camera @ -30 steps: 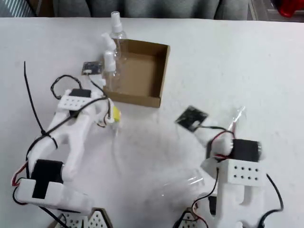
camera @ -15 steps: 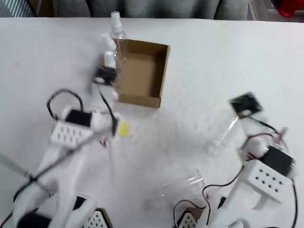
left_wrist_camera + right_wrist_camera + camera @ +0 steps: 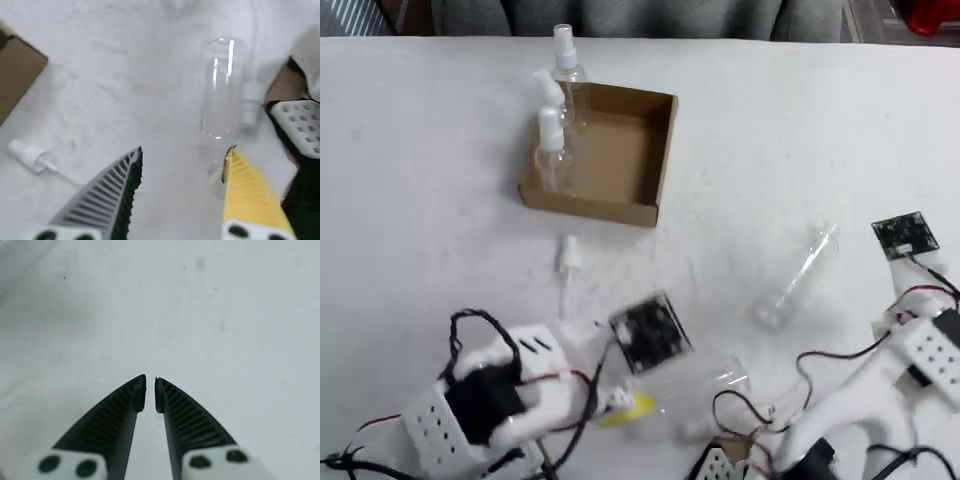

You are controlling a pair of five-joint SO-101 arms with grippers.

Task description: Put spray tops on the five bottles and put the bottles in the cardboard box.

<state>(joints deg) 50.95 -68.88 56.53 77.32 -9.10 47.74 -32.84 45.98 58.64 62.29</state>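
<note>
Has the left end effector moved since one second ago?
Yes, the yellow-fingered left end effector withdrew from the brown cardboard box toward the near edge.

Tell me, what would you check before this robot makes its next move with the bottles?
1. Left gripper open: ok, its jaws stand wide apart.
2. Bottle in front of it: ok, a clear bottle lies on its side just ahead, by the yellow finger.
3. That bottle capped: cannot tell.
4. Loose spray top fitted: not ok, it lies alone on the table.
5. Right gripper free: ok, shut on nothing above bare table.
6. Room in the cardboard box: ok, its right half is bare.
</note>
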